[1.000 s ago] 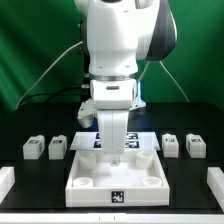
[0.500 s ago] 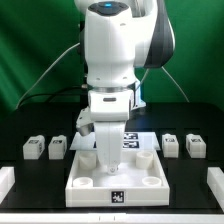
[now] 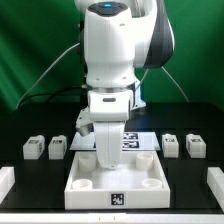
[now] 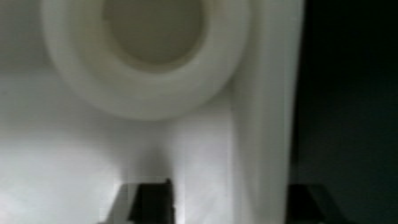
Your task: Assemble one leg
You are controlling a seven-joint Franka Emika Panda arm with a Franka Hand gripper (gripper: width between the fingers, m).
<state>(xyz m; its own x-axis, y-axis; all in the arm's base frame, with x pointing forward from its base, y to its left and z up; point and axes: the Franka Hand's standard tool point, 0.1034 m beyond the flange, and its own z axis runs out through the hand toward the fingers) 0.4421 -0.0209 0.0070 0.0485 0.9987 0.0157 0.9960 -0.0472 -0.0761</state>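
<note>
Four small white legs with square tags stand in a row: two at the exterior view's left (image 3: 33, 148) (image 3: 58, 146) and two at its right (image 3: 170, 146) (image 3: 195, 147). The large white tray-like body (image 3: 115, 174), with round corner sockets, lies in front. My gripper (image 3: 105, 152) is down at the body's back wall, left of the middle. In the wrist view the gripper (image 4: 228, 188) has a dark finger (image 4: 151, 202) on each side of the white wall (image 4: 231, 120), the left one clear of it. A round socket (image 4: 151, 40) lies just beyond. No leg is held.
The marker board (image 3: 133, 141) lies behind the body, partly hidden by the arm. White blocks sit at the table's front corners, at the exterior view's left (image 3: 5, 180) and right (image 3: 215, 180). A green backdrop and cables are behind the arm.
From one second ago the arm shifted toward the exterior view's left and lowered onto the body's back wall. Over the last half second the body shifted slightly toward the exterior camera.
</note>
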